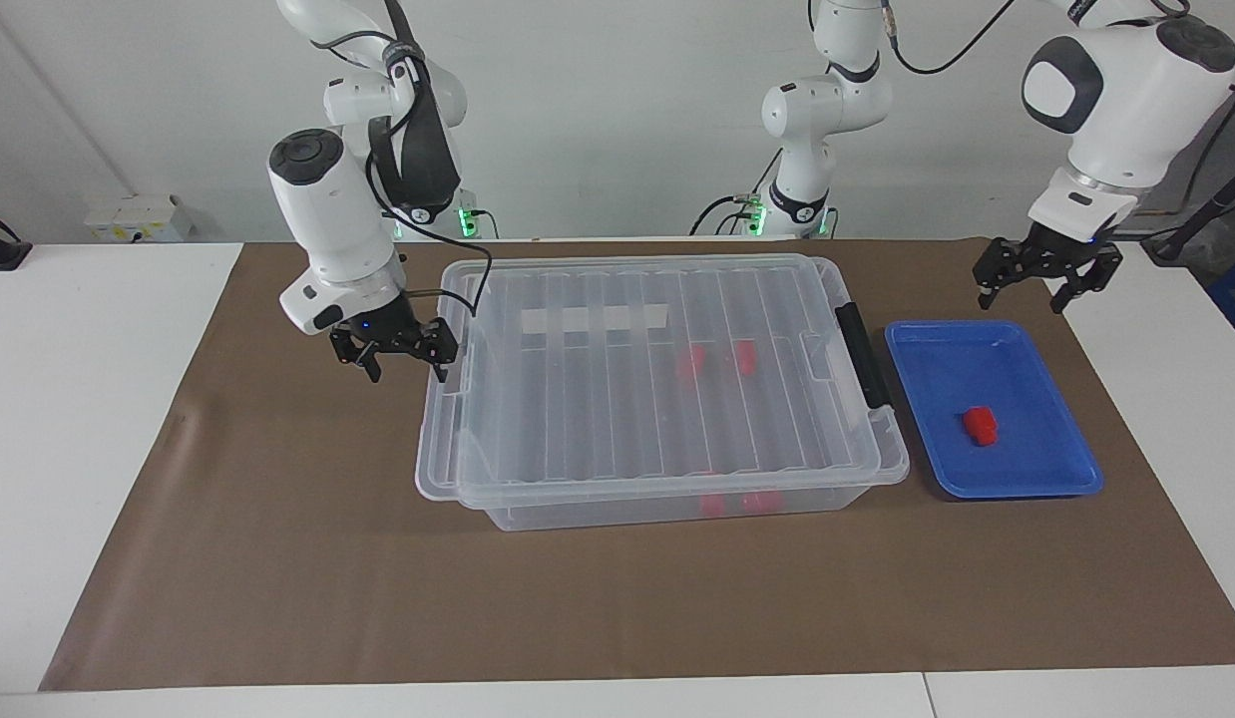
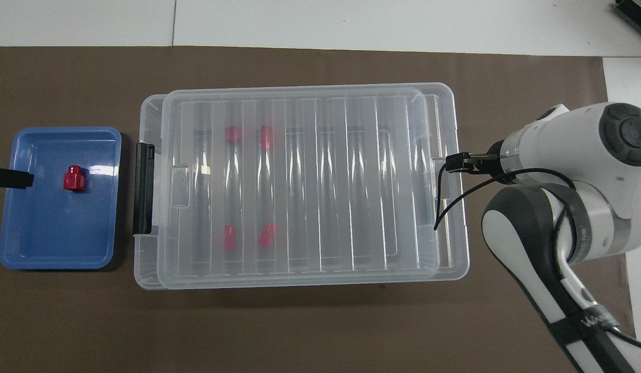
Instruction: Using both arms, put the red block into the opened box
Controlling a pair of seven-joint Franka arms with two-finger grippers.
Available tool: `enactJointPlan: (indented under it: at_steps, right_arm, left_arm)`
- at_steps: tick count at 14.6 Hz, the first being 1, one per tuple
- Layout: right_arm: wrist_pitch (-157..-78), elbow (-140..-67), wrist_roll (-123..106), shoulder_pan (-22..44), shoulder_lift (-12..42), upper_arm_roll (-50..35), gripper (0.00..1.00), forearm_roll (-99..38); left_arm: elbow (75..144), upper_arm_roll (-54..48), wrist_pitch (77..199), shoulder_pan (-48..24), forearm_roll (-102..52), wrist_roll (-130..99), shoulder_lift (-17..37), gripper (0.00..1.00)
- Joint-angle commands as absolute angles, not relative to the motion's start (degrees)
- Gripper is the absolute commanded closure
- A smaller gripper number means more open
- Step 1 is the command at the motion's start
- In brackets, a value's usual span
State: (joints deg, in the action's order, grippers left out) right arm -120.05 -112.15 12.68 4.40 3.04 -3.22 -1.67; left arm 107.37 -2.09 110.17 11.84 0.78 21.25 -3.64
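One red block (image 1: pixel 980 426) (image 2: pixel 73 178) lies alone in the blue tray (image 1: pixel 1027 479) (image 2: pixel 51 248). The clear box (image 1: pixel 667 509) (image 2: pixel 147 269) stands mid-table. Its ribbed lid (image 1: pixel 598 399) (image 2: pixel 320 181) sits slid toward the right arm's end, overhanging there and leaving a narrow strip uncovered by the black handle (image 1: pixel 863 354) (image 2: pixel 143 189). My right gripper (image 1: pixel 406 361) (image 2: pixel 459 162) is open, one finger against the lid's end edge. My left gripper (image 1: pixel 1036 289) (image 2: pixel 10 178) hangs open high over the tray.
Several more red blocks (image 1: pixel 690 362) (image 2: pixel 232 133) show through the lid inside the box. A brown mat (image 1: pixel 278 558) covers the table. The right arm's black cable (image 2: pixel 439 202) loops over the lid's end.
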Motion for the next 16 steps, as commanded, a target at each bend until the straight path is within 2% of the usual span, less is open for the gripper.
enactJointPlan:
  at_steps: [1, 3, 6, 11, 16]
  right_arm:
    - [-117.78, -112.85, 8.37, 0.19, 2.02, -3.6, 0.0, -2.46]
    - [-116.2, -112.85, 3.89, -2.71, 1.76, -3.6, 0.0, -2.46]
    - [-115.49, -112.85, 1.32, -6.05, 1.23, -3.6, 0.0, -2.46]
    - [-114.7, -112.59, -2.45, -10.8, 1.14, -3.52, 0.0, -2.37]
    - [-114.78, -112.41, -5.36, -13.27, 1.14, -3.25, 0.0, -2.29]
  left_arm:
    - [108.02, -2.64, 115.74, 16.42, 1.14, 23.99, 1.04, 0.0]
    - [109.15, -2.64, 119.68, 16.0, 1.14, 23.73, 3.5, 0.0]
    - [115.21, -2.72, 129.87, 16.87, 1.14, 22.94, 5.0, 0.0]
    - [119.17, -2.72, 140.69, 15.9, 0.79, 15.03, 11.33, 0.0]
    - [121.89, -2.72, 142.03, 15.64, 0.79, 13.71, 11.51, 0.0]
